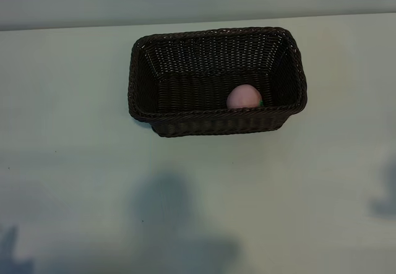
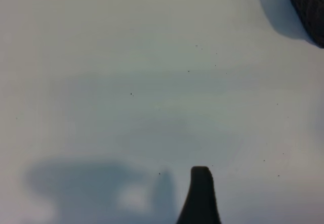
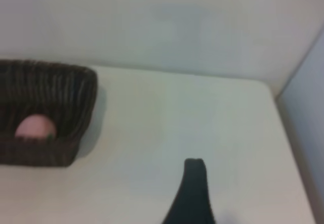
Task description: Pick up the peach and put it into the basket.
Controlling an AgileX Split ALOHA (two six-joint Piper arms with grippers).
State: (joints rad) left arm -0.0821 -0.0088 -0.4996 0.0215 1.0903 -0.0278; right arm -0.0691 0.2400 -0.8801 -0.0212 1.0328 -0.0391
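The dark-brown wicker basket (image 1: 216, 122) stands on the far half of the table. The pale-pink peach (image 1: 243, 96) lies inside it, against the near wall and right of the middle. The right wrist view shows the basket (image 3: 76, 92) off to one side with the peach (image 3: 34, 127) in it. Neither arm appears in the exterior view. My left gripper (image 2: 162, 204) hovers over bare table; one dark finger (image 2: 201, 193) shows, nothing by it, and a corner of the basket (image 2: 309, 6) sits far off. My right gripper (image 3: 162, 204) is apart from the basket, with one finger (image 3: 192, 193) showing and nothing held.
The pale table top (image 1: 74, 181) carries soft shadows of the arms near its front edge. A light wall (image 3: 162, 27) rises behind the table, and the table's far corner and side edge (image 3: 276, 97) show in the right wrist view.
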